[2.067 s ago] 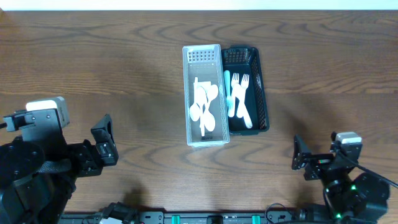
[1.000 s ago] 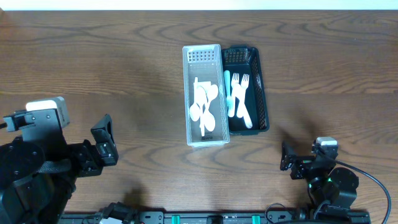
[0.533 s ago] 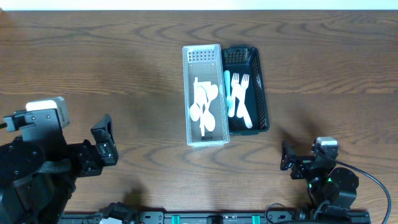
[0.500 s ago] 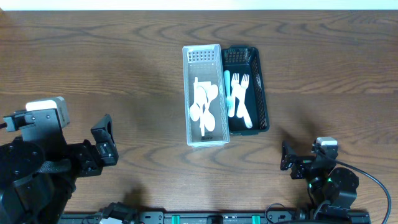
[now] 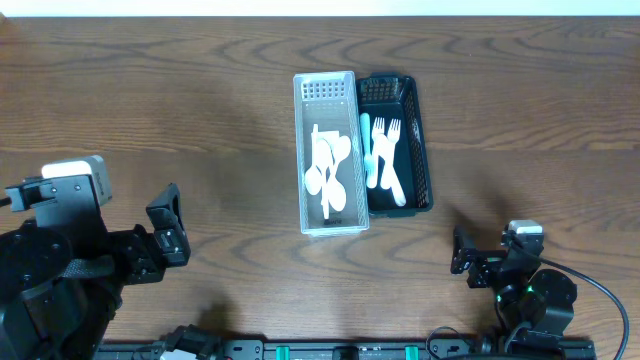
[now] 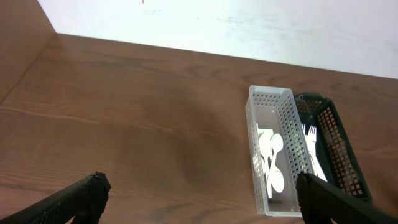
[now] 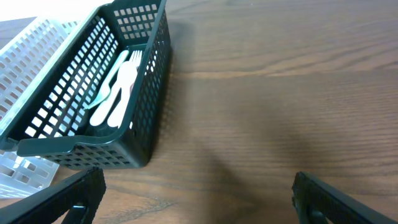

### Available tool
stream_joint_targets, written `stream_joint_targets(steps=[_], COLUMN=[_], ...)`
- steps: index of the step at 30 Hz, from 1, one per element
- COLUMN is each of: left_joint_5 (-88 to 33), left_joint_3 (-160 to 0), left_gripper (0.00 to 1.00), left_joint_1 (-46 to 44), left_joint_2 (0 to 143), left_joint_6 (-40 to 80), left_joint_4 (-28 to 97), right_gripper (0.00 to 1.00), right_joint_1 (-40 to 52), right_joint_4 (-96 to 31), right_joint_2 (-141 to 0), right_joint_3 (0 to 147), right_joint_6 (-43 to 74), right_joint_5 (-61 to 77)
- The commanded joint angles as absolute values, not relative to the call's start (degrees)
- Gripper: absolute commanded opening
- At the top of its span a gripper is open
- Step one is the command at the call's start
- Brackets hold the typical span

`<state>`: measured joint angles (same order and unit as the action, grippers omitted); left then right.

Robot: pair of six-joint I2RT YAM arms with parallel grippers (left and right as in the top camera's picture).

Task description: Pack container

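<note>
At the near left edge of the brown wooden table, the left gripper is pointing toward the middle of the table. Its two black fingers are standing spread wide apart and gripping nothing, well apart from the containers. At the table's centre, a white perforated plastic bin is lying lengthwise, and several white plastic spoons are resting inside it in a loose overlapping pile. Touching its right wall, a dark green mesh plastic basket is sitting parallel to it. Inside this basket, white plastic forks are lying side by side with their tines toward the far end, with a teal-handled utensil just beside them on the left. At the near right edge, the right gripper is facing the basket's near end. Its black fingers are likewise standing fully spread with nothing between them, apart from the basket.
</note>
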<state>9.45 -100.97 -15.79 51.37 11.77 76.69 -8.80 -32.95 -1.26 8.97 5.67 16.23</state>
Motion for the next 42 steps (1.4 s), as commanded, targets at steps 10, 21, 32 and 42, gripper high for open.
stream_joint_targets(steps=[10, 21, 32, 42], left_joint_5=[10.35, 11.42, 11.46, 11.44], left_joint_3=[-101.14, -84.47, -50.43, -25.47], left_gripper=[0.98, 0.98, 0.98, 0.98], left_joint_1=[-15.42, -7.55, -1.63, -1.63], left_joint_2=[51.18, 40.12, 22.68, 10.35], left_joint_6=[11.00, 10.76, 10.76, 10.37], left_joint_4=[76.82, 69.19, 39.29, 22.74], right_gripper=[0.99, 0.99, 0.99, 0.99], right_joint_1=[-8.27, -8.27, -8.27, -8.27], right_joint_4=[-32.80, -32.80, -32.80, -32.80], right_joint_2=[-0.60, -0.60, -0.60, -0.60], right_joint_3=[8.78, 8.78, 8.78, 8.78], right_joint_6=[6.35, 6.35, 6.35, 6.35], right_joint_5=[15.88, 15.88, 15.88, 15.88])
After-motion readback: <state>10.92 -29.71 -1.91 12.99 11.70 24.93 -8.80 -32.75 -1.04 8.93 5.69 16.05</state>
